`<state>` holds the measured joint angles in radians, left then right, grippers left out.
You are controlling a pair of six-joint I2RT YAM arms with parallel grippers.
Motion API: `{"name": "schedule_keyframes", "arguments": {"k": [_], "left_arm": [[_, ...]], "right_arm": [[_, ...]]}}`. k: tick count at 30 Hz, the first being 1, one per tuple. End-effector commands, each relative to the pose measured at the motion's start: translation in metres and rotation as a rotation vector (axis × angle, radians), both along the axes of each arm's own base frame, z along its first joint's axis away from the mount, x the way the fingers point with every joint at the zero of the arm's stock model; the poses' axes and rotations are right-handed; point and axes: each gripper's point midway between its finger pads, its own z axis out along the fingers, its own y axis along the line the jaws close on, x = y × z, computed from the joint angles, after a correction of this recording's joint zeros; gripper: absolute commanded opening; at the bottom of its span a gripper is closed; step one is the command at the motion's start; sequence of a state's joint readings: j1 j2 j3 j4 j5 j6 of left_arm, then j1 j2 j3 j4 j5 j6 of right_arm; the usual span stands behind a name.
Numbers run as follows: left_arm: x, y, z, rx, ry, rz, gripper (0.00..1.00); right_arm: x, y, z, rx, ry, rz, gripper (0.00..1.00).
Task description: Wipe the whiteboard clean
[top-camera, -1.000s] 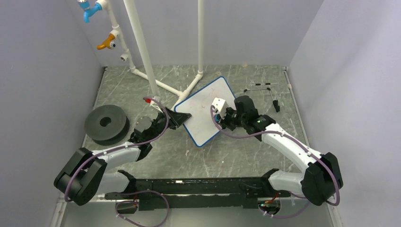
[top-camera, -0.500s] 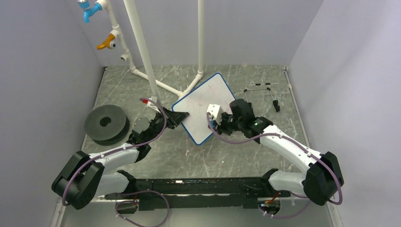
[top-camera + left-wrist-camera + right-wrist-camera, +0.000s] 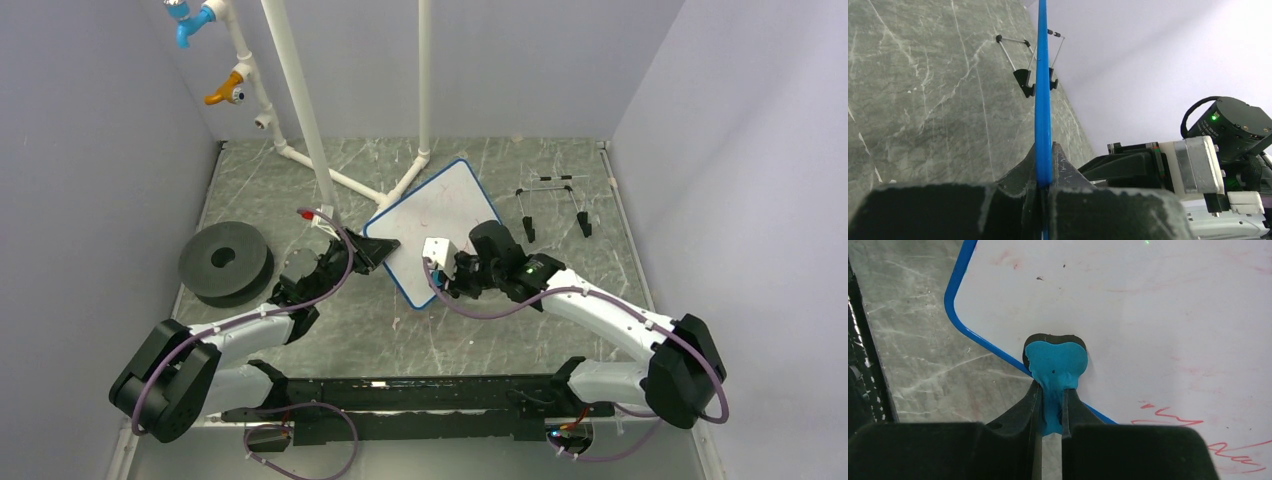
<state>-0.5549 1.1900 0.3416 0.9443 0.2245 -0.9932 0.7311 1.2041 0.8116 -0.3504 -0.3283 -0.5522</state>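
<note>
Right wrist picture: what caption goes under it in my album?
Jaws of the right gripper hold a blue eraser at the edge of the whiteboard, red marks nearby.

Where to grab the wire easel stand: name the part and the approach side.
Wire easel stand: likely one chunky black foot, from straight above. It seems to stand upright on the table, its wires thin, the feet offering the most to pinch.

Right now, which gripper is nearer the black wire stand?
Right. The right gripper, shut on a blue eraser, works at the whiteboard's near edge, on the wire stand's side. The left gripper clamps the whiteboard's opposite, left edge, farther from it.
</note>
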Motion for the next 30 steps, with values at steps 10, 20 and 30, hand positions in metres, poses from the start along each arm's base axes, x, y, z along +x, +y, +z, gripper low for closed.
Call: {"name": "schedule_keyframes", "arguments": {"k": [10,20,30], "left_arm": [[-0.026,-0.010,0.093,-0.221,-0.242,-0.132,0.00],[-0.026,-0.007,0.089,-0.212,-0.242,-0.115,0.00],[-0.027,-0.009,0.087,-0.217,-0.239,-0.133,0.00]], "right_arm": [[0.065,-0.054,0.015,0.049,-0.041,-0.337,0.00],[-0.001,0.005,0.014,0.084,0.072,0.023,0.00],[0.082,-0.066,0.022,0.069,-0.058,-0.444,0.00]]}}
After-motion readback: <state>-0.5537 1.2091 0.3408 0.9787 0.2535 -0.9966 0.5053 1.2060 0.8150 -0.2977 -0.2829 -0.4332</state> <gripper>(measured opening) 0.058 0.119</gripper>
